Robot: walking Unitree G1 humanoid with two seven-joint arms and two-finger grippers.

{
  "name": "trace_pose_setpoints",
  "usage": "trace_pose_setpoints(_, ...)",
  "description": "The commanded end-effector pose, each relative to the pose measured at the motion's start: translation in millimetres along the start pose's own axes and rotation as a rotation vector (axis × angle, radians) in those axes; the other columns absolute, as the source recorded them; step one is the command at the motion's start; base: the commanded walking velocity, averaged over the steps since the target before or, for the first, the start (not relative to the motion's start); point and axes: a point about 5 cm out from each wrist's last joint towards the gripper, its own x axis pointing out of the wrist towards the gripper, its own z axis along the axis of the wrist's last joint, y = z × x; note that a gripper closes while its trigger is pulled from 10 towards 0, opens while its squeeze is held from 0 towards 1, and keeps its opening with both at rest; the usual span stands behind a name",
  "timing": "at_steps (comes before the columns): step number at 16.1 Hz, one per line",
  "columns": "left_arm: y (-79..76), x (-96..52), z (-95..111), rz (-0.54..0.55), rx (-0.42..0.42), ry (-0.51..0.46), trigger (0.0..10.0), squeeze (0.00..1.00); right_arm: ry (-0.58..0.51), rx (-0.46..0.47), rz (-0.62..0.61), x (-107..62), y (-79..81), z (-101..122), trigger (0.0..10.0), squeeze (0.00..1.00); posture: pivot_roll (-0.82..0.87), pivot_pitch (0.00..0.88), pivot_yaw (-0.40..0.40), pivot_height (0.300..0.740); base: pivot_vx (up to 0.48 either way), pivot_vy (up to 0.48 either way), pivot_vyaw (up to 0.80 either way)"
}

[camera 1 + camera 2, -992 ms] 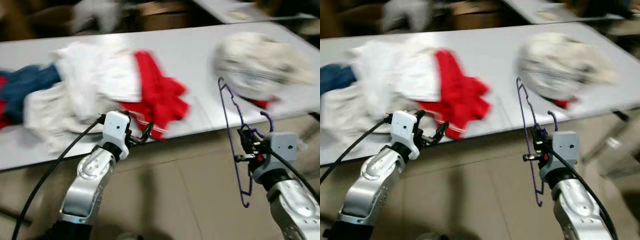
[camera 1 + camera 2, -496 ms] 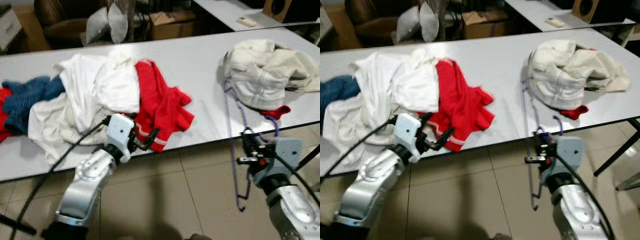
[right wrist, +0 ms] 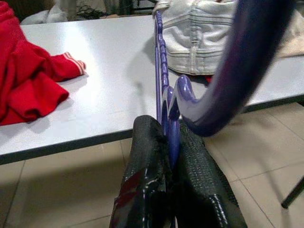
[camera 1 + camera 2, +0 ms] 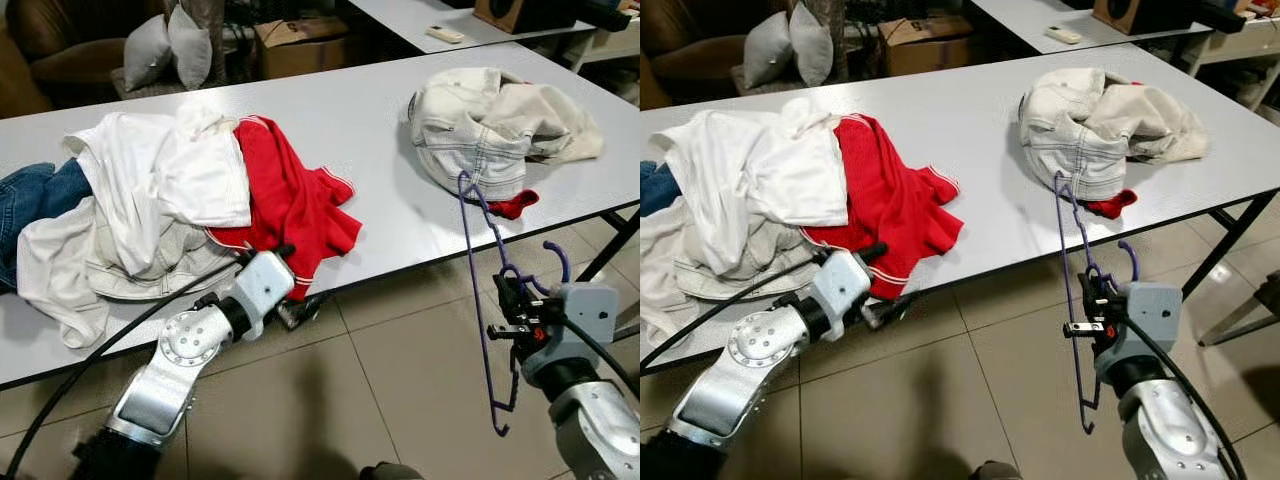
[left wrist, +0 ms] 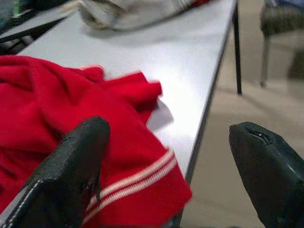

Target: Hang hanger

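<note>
A purple plastic hanger (image 4: 484, 290) hangs upright in front of the white table (image 4: 370, 120), over the tiled floor. My right gripper (image 4: 512, 300) is shut on it just below its hook. In the right wrist view both black fingers (image 3: 147, 161) press on the hanger's neck (image 3: 161, 76). My left gripper (image 4: 298, 306) is open at the table's front edge, just under the hem of a red garment (image 4: 290, 200). The left wrist view has the red garment (image 5: 57, 118) between and beyond the spread fingers (image 5: 76, 156).
A heap of white clothes (image 4: 150, 180) and blue jeans (image 4: 30, 200) lies on the table's left. A cream jacket (image 4: 490, 110) lies on its right, with a black table leg (image 4: 610, 250) below. Pillows (image 4: 165, 50) and a cardboard box (image 4: 300, 40) stand behind.
The camera has moved and the picture has sharpened. My left gripper now sits lower, at the table edge under the red hem. The right gripper still holds the hanger.
</note>
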Motion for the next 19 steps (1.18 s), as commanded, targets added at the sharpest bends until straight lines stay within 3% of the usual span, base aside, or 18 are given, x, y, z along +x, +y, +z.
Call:
trace_pose_setpoints(1,1.1,-0.9,-2.9,-0.056,0.094,0.035,10.0,0.0,-0.02,-0.008,0.02,-0.6,-0.1,6.3,10.0,0.0,-0.12,0.05,0.035,0.74,0.0,0.0,0.0)
trace_pose_setpoints(3,6.5,-8.1,-12.2,-0.13,0.249,0.115,10.0,0.0,-0.02,-0.022,0.033,-1.0,-2.7,6.9,10.0,0.0,-0.11,0.048,0.033,0.74,0.0,0.0,0.0)
trace_pose_setpoints(5,11.4,-9.7,-12.3,-0.123,0.305,0.124,10.0,0.0,-0.021,-0.031,0.03,-0.5,-5.0,7.2,10.0,0.0,-0.11,0.047,0.032,0.74,0.0,0.0,0.0)
trace_pose_setpoints(12,14.9,3.6,-21.3,-0.109,0.396,0.131,9.9,0.0,-0.033,-0.064,0.035,1.4,-5.5,9.3,10.0,0.0,-0.12,0.044,0.032,0.74,0.0,0.0,0.0)
trace_pose_setpoints(13,19.9,7.2,-19.9,-0.083,0.396,0.122,6.7,0.0,-0.036,-0.066,0.033,1.2,-6.1,9.9,10.0,0.0,-0.12,0.043,0.03,0.74,0.0,0.0,0.0)
trace_pose_setpoints(14,25.0,10.5,-18.5,-0.069,0.41,0.121,4.3,0.0,-0.036,-0.069,0.032,1.1,-6.6,10.2,10.0,0.0,-0.12,0.043,0.029,0.74,0.0,0.0,0.0)
trace_pose_setpoints(19,40.7,15.0,-18.3,-0.023,0.453,0.132,4.5,0.0,-0.038,-0.079,0.03,2.1,-8.1,10.5,10.0,0.0,-0.12,0.04,0.023,0.74,0.0,0.0,0.0)
